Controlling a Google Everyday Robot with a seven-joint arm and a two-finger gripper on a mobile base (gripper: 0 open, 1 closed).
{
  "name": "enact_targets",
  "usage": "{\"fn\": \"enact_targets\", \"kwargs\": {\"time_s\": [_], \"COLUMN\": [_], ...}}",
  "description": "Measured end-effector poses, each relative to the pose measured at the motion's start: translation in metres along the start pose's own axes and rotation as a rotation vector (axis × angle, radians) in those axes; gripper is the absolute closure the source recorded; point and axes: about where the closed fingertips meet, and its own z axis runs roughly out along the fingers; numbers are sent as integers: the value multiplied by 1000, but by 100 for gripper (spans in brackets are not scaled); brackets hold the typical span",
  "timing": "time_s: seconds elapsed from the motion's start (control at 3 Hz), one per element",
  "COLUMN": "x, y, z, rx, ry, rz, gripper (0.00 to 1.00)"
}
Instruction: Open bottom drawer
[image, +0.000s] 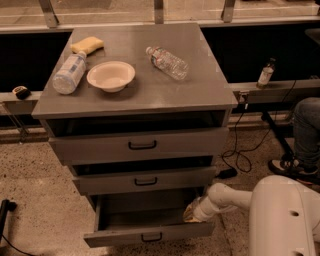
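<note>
The bottom drawer (150, 233) of the grey metal cabinet stands pulled out, its plain grey inside showing and its small black loop handle (151, 237) at the centre of the narrow front. My gripper (191, 212) is at the drawer's right side, at the top of the right wall near the front corner. The white arm (227, 196) reaches to it from the lower right.
The top drawer (141, 144) and middle drawer (145, 181) are partly pulled out. On the cabinet top lie two plastic bottles (67, 74) (167, 62), a bowl (111, 76) and a yellow sponge (87, 45). A person's leg (305, 135) and cables (245, 150) are at the right.
</note>
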Motion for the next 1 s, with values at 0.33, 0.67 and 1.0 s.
{"fn": "enact_targets", "kwargs": {"time_s": [0.33,0.67,1.0], "x": [11,7,6], "y": [7,21,21], "z": [15,36,34], "rx": [16,-44,-45], "ry": [30,34,34], "rz": [5,8,9], "gripper": [100,100,100]}}
